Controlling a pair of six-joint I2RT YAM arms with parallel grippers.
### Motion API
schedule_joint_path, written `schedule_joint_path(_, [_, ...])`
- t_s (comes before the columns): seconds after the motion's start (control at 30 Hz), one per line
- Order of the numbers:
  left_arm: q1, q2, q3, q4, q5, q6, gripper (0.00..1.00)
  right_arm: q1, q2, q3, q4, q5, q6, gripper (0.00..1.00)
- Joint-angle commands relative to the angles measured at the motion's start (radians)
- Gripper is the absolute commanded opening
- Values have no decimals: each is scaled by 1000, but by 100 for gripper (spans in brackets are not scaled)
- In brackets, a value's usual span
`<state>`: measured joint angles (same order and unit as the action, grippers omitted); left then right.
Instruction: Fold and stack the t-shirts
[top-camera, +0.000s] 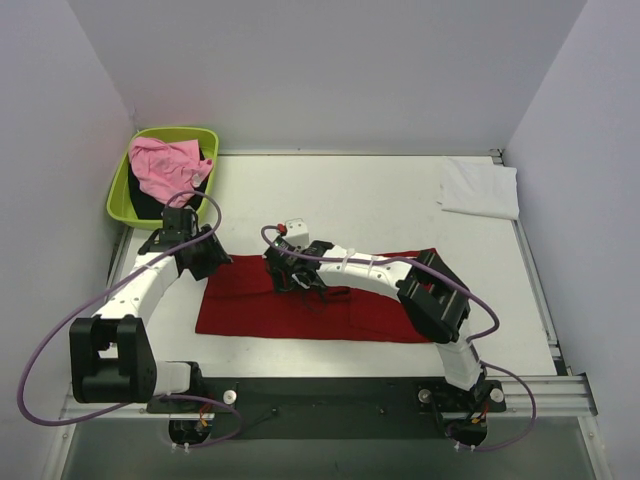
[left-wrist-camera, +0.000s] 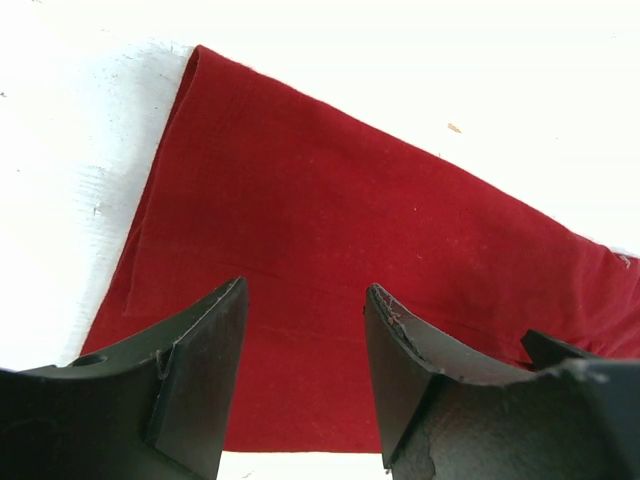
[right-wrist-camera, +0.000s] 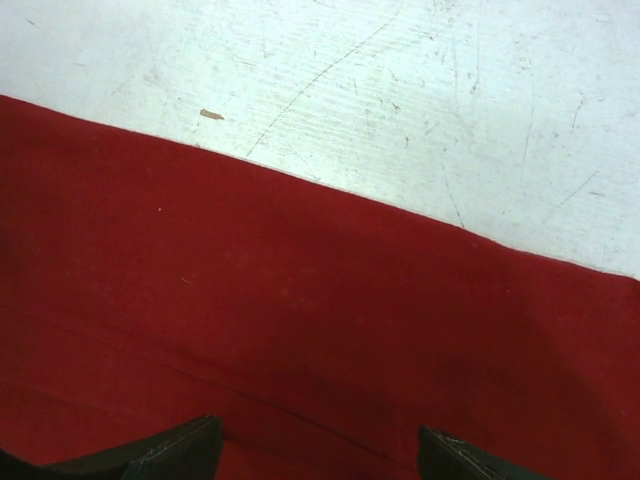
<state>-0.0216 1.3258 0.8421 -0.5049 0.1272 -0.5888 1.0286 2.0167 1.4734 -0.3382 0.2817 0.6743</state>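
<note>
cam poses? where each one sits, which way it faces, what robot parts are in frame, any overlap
Top external: above and behind the bases, looking down on the table; both arms, left pincer and right pincer show.
Left wrist: on the left wrist, looking down past its open fingers at the red t-shirt.
Right wrist: on the right wrist, looking down at the shirt's edge; only fingertips show.
Shared: both wrist views show red t-shirt and bare table.
</note>
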Motion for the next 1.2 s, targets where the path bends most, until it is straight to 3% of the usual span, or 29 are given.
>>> schedule_joint_path(0.0, [11,-5,32,-4,-5,21,60,-4,-10,25,14,-9,-13,77])
schedule_joint_path(0.83, [15,-10,22,9,26,14,60,33,-12,-119,4,2,-25,76])
schedule_joint_path(1.03, [15,-19,20,9,29,17,60,34,-140,-134,-36,143,-39,76])
schedule_joint_path(1.17, [15,-37,20,6,35,21,60,-8,-318,-194,-70,229,-39,77])
